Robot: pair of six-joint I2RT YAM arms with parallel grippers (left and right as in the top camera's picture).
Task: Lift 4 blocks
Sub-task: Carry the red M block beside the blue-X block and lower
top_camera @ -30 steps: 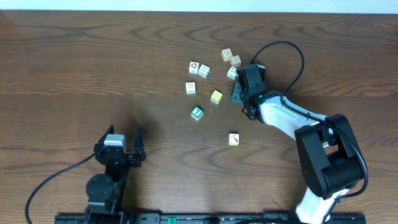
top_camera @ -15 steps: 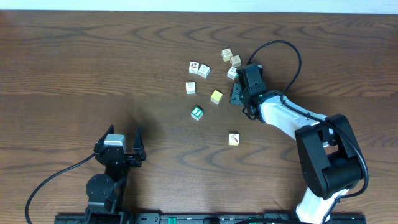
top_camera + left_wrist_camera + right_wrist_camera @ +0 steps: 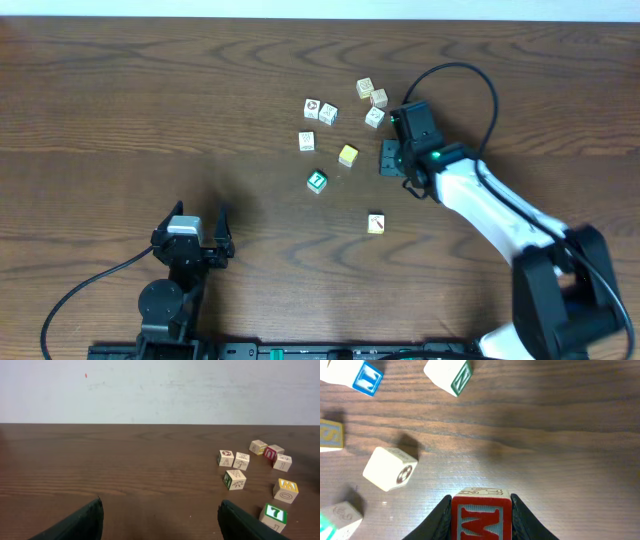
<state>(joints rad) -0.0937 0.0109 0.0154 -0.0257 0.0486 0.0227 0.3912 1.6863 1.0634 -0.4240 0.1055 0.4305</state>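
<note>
red block | clamped between right claw fingers | left claw spread wide, well apart

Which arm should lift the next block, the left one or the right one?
Right. The right tool is already shut on the red block, so it only has to rise. The left tool stands open and empty, far from every block.

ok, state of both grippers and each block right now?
left gripper: open, empty.
right gripper: shut on the red M block.
red M block: clamped between the fingers; lift unclear.
green 7 block: loose on the table.
yellow block: loose on the table.
pale marked block: loose, set apart.
remaining blocks: loose, unstacked.
</note>
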